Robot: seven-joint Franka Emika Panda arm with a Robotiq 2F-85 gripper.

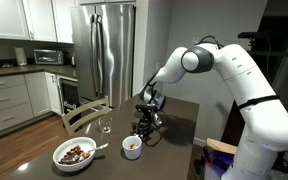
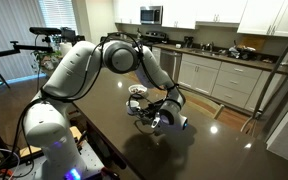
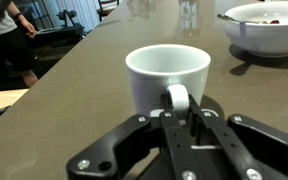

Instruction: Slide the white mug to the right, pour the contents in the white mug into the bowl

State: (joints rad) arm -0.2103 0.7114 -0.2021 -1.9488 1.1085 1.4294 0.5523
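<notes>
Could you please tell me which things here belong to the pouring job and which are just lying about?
For the job: white mug, bowl.
Just lying about: clear glass, wooden chair, fridge, microwave.

- I can read no text, brand or number in any of my views.
- The white mug [image 3: 152, 82] faces me plain, and so does the bowl [image 3: 269, 42].
- Any print on the microwave [image 1: 48, 57] is too small for me.
</notes>
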